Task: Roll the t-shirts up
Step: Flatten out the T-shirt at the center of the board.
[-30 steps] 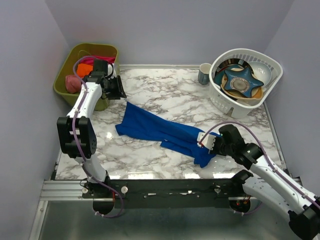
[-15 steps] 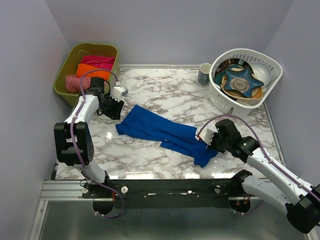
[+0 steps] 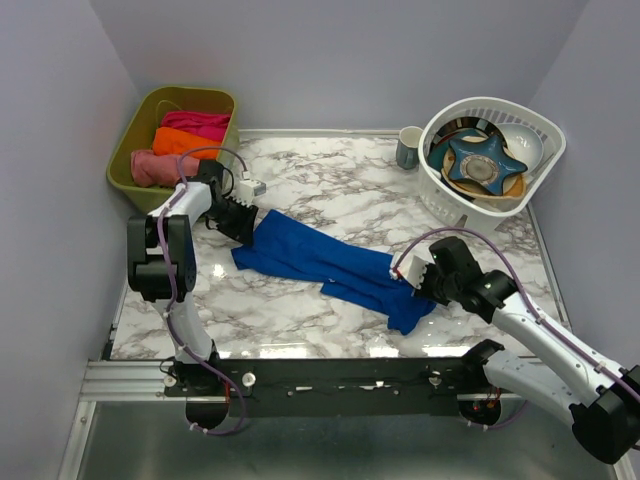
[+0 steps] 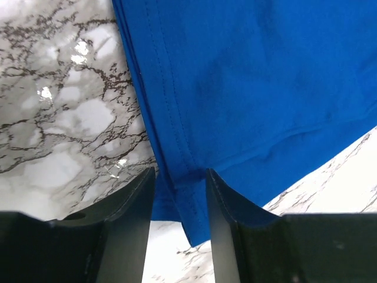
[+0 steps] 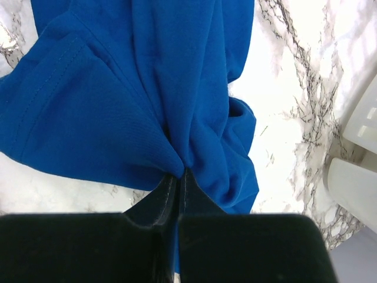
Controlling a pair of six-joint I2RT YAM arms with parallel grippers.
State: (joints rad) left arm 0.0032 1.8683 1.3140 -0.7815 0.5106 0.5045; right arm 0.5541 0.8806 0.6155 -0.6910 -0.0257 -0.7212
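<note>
The right gripper [image 5: 177, 175] is clamped tight on a bunched fold of the blue t-shirt [image 3: 305, 255], at the end nearest us. The left gripper [image 4: 179, 177] is partly spread, its fingers straddling the hem at the far left corner. We see no pinch there, though contact is hard to judge. The t-shirt lies crumpled lengthwise, slanting across the marble table [image 3: 330, 190] between both arms.

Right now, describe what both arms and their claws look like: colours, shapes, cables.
The left arm and right arm have white rounded shells between bulky black joint housings. A thin purple cable loops along each. Each wrist carries a small white block. The left claw and right claw are black, with two flat, smooth-faced fingers.
</note>
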